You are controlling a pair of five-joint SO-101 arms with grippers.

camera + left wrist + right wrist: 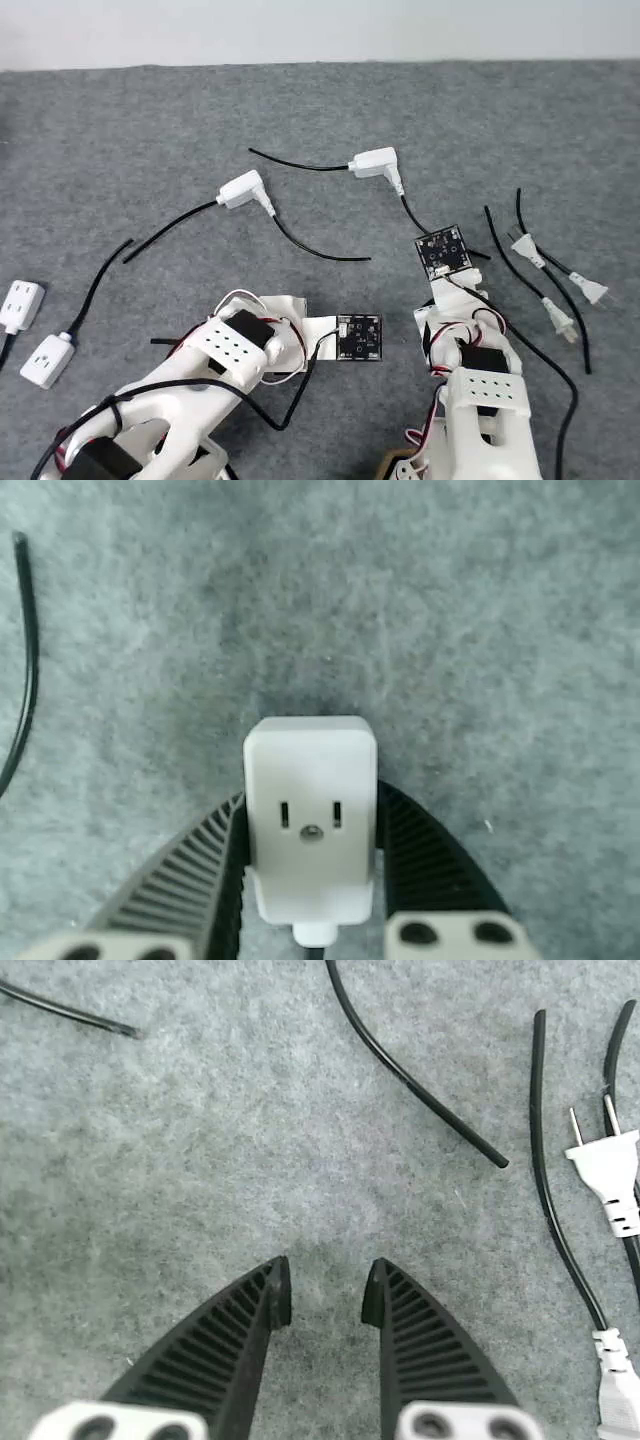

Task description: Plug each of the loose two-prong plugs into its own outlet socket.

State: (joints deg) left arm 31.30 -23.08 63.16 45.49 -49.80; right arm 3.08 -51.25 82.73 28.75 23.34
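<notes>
Clamping an outlet socket in the left gripper, both ribbed fingers pressed flat to its sides, slots facing outward, cord leaving back toward the wrist. Held just left of the right arm, close alongside. Showing the right gripper parted only narrowly, nothing between the tips, just above bare grey carpet.

Lying near the right arm on its right side: three loose two-prong plugs, cords crossing one another. Resting far to the right arm's left, well apart, past the left arm: two more free sockets. Ahead of the right arm: two white blocks with cords at both ends, seemingly pairs already joined, though hard to confirm.

Judging the step in hand as fetching a plug for the held socket. Likely troubles from here:
- closing on cord instead of plug body, owing to the plugs lying flat among overlapping cords;
- dragging a neighbouring plug along through that tangle;
- failing to straddle a plug without opening wider first;
- twisting the socket out of a side-only pinch under an off-line push;
- bending prongs against the socket face by missing the slots.
</notes>
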